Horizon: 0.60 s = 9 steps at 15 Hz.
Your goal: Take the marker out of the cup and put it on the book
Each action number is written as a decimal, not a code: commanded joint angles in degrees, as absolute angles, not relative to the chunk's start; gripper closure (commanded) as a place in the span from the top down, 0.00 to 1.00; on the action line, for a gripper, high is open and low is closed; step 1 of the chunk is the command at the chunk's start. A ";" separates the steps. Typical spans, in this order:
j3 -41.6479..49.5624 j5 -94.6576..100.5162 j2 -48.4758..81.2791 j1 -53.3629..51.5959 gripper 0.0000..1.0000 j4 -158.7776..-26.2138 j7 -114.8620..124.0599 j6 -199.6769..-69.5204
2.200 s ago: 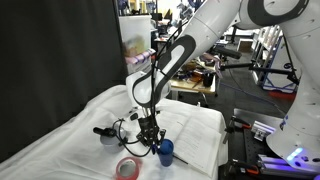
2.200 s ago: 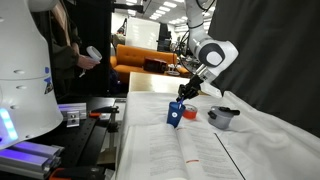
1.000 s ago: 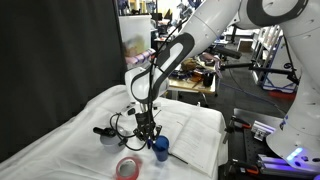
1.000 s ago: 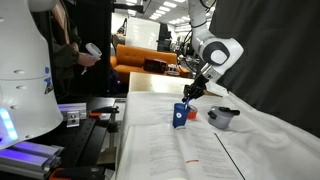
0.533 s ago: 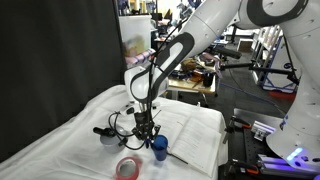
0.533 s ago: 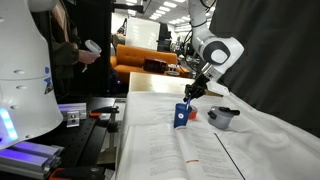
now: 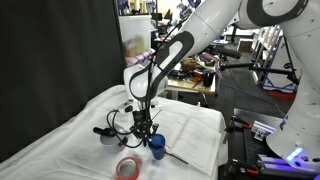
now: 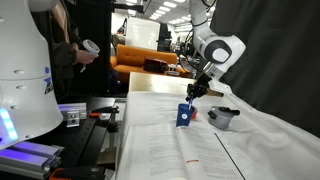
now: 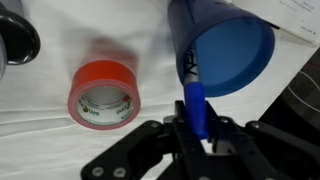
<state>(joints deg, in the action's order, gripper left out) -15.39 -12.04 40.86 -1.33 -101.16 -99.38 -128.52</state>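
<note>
White cloth [image 7: 88,118] covers the table. In an exterior view, the gripper [image 7: 146,130] is seen just above the cup [image 7: 157,146], with the book [image 7: 195,122] beside it. In an exterior view, the cup [image 8: 184,116] is seen near the book's [image 8: 160,150] far end. Wrist view: the marker [image 9: 195,100] is clamped between clenched fingers [image 9: 176,135], its far end inside the cup; a red tape ring [image 9: 103,95] lies beside.

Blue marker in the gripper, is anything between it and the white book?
Only the bright blue plastic cup: the slim blue marker, held in the shut gripper, has its far end inside the cup. Nothing visible lies between there and the large white book; the red tape ring sits aside.
</note>
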 commanded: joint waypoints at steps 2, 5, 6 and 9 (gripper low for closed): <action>-15.01 -11.06 39.00 -1.33 0.05 -102.95 -97.61 -129.66; -13.82 -9.81 37.60 -1.32 0.05 -104.62 -95.49 -129.10; -13.36 -9.29 37.05 -1.28 0.05 -105.19 -94.84 -128.89; -12.50 -8.60 35.35 -1.03 0.05 -106.67 -93.36 -128.56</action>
